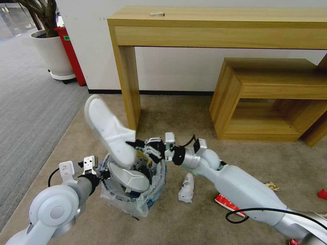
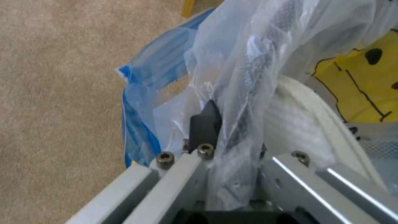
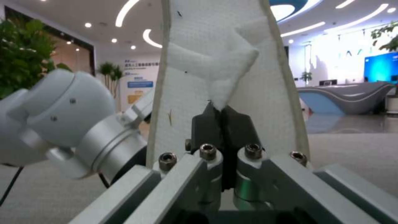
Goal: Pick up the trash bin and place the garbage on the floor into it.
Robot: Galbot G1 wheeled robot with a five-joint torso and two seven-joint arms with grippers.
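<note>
The right gripper (image 1: 133, 144) is clenched on the strap of a white slipper (image 1: 108, 129), held tilted above the trash bin (image 1: 136, 185) — a second slipper (image 1: 131, 177) already lies inside. The left gripper (image 1: 102, 174) pinches the bin's rim and plastic liner (image 2: 248, 77), on the beige carpet (image 1: 190, 112) near the wooden table's leg (image 1: 129, 85).

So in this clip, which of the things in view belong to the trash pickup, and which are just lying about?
Part of the job:
- trash bin, rim gripped by left gripper
- white slipper, held over it by right gripper
- second slipper, already inside
- crumpled white litter, red packet, red wrapper on the carpet

Just lying about:
- wooden table
- wooden box shelf
- plant pot
</note>
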